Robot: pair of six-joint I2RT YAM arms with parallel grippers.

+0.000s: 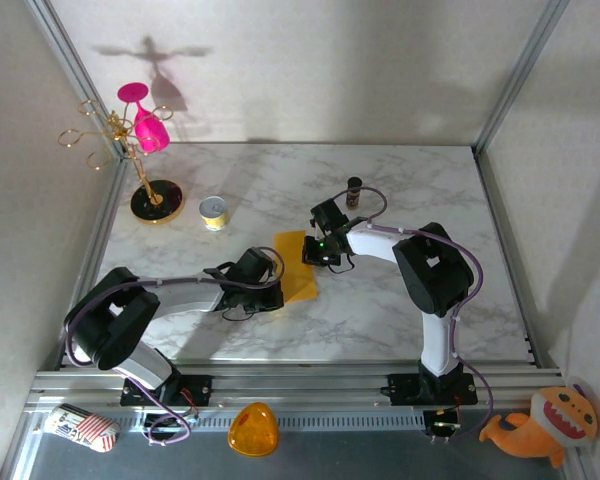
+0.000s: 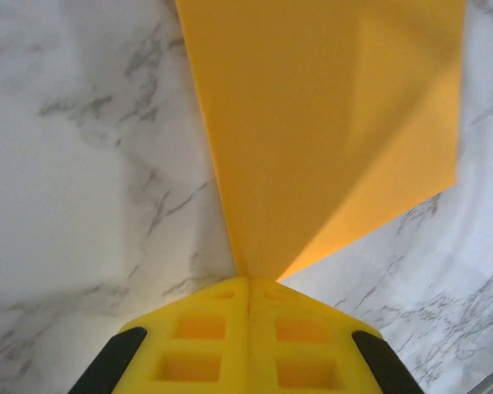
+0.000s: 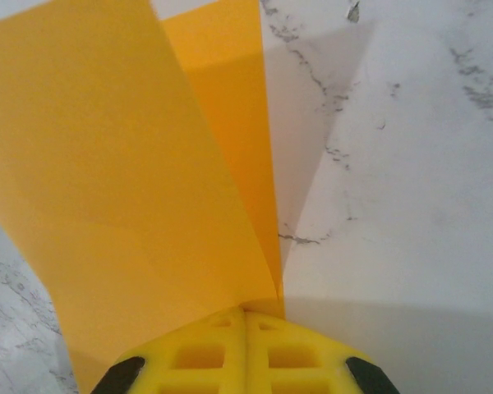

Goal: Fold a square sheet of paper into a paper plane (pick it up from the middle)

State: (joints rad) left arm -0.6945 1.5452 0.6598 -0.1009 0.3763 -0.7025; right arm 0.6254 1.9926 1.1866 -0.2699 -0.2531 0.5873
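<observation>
At the middle of the marble bench [image 1: 400, 190], the square sheet of paper [image 1: 298, 268] is held between both arms. One pointed corner is pinched in the fully closed jaws of the left gripper [image 2: 248, 283]. Two overlapping layers are clamped in the closed jaws of the right gripper [image 3: 246, 310].

I note the square sheet of paper [image 1: 298, 272] as plain matte orange-yellow, darker where shaded; tabletop [image 1: 380, 310] white marble, grey veining. My left claw [image 2: 248, 281] and right claw [image 3: 245, 310]: bright yellow, black at the sides. The glass [image 1: 148, 125] hot pink; rack [image 1: 158, 203] gold, black base; tin [image 1: 213, 212] yellow.
</observation>
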